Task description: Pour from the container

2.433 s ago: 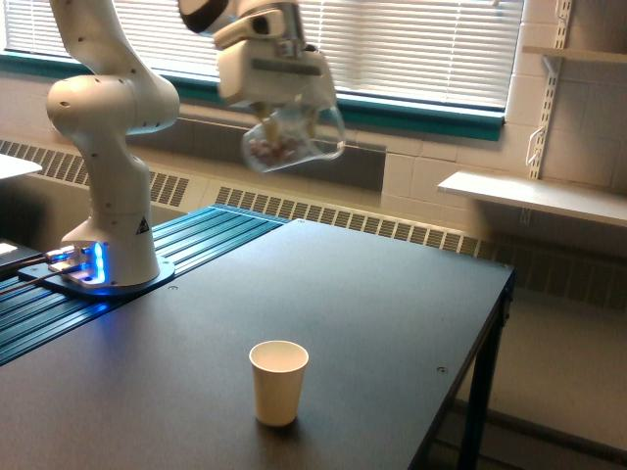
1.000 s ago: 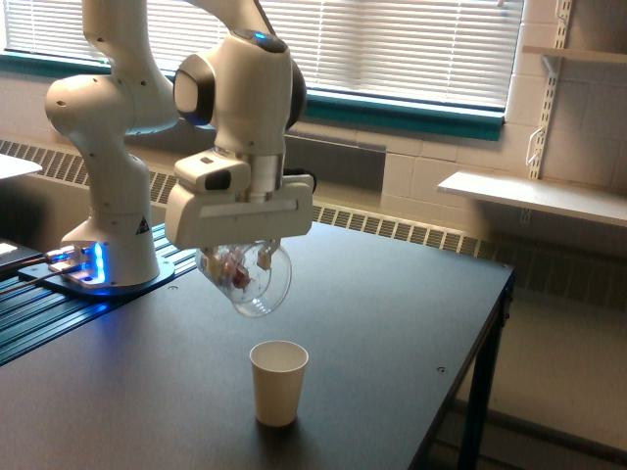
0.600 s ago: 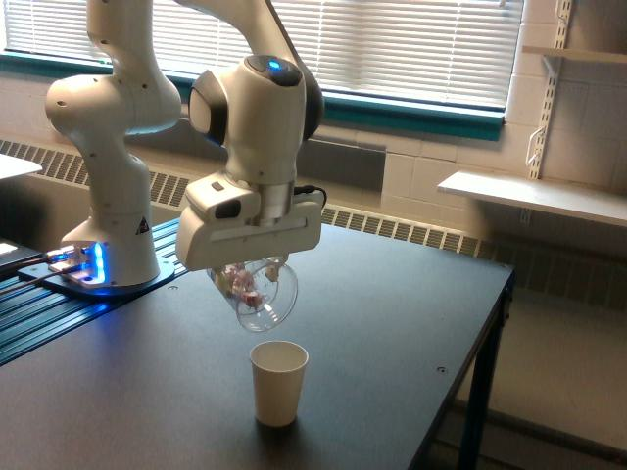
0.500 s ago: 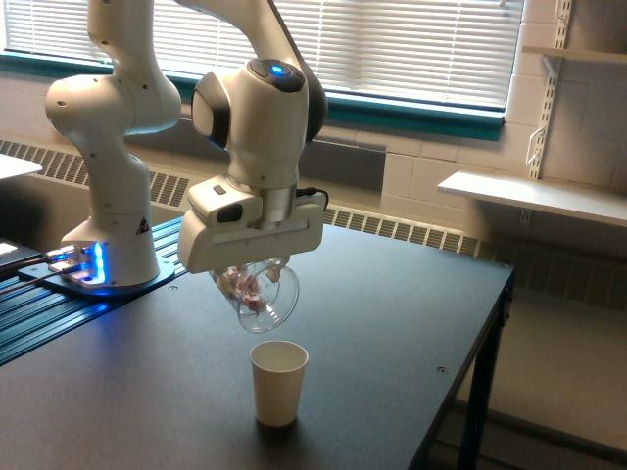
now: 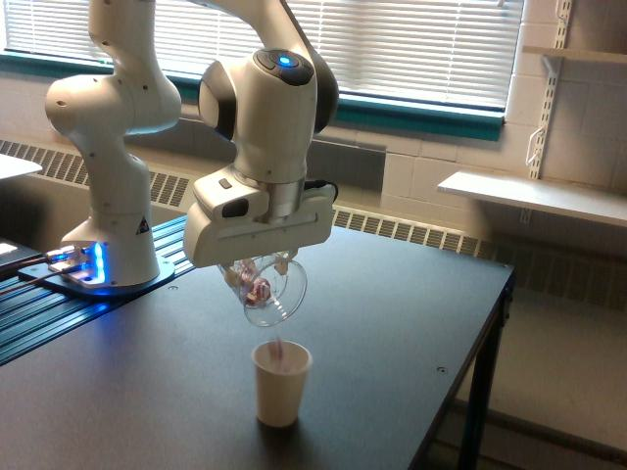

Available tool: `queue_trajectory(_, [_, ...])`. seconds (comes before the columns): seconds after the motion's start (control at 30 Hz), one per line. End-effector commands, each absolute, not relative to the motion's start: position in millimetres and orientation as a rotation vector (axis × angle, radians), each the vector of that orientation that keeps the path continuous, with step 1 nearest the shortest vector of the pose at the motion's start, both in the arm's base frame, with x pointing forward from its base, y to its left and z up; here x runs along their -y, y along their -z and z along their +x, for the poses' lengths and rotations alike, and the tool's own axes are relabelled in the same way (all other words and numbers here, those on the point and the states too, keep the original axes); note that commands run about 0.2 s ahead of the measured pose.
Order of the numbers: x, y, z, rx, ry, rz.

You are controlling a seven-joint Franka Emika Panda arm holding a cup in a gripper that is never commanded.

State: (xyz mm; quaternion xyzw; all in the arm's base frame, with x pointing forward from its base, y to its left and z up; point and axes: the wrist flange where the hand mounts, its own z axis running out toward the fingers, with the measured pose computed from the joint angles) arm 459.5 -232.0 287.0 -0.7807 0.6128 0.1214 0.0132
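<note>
My gripper [image 5: 258, 262] is shut on the container [image 5: 268, 291], a small clear plastic cup with pinkish-red and white bits inside. The container is tipped steeply, mouth down, just above a cream paper cup [image 5: 281, 384] standing on the dark table [image 5: 392, 323]. A few pinkish bits [image 5: 278, 350] fall from its lip into the paper cup's mouth. The white arm's wrist hides most of the fingers.
The arm's white base [image 5: 110, 235] stands at the exterior view's left on blue ribbed rails [image 5: 196, 235]. The table's right edge [image 5: 480, 372] drops off to the floor. A wall shelf [image 5: 534, 196] hangs at the right; window blinds run behind.
The gripper came across from nearer the window to just over the paper cup and tipped the container further. Bits now fall from it into the cup.
</note>
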Motion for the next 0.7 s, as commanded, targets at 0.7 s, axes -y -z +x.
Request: queue_trajectory(0.7, [240.3, -278.6, 458.5, -1.946, -0.453, -2.417])
